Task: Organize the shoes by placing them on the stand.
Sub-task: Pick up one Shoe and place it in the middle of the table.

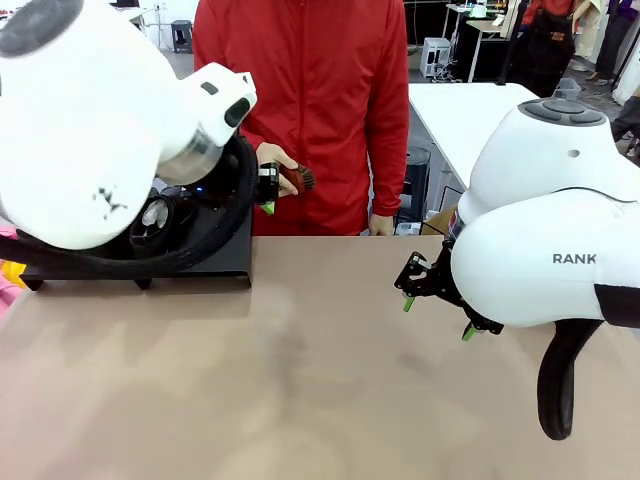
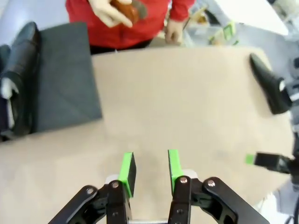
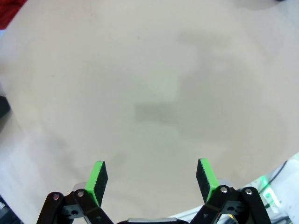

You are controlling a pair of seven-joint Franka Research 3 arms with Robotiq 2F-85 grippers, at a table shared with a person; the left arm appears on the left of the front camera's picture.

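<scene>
In the left wrist view a glossy black shoe stuffed with white paper lies on the left part of the matte-black stand; the stand's right part is bare. A second black shoe lies on the tan table at the right. My left gripper hovers open over the table with nothing between its green pads; in the front view it hangs by the stand. My right gripper is wide open above bare table.
A person in a red jacket stands at the far edge and holds a small brown brush close to my left gripper. My left arm covers most of the stand. A white table stands behind at the right.
</scene>
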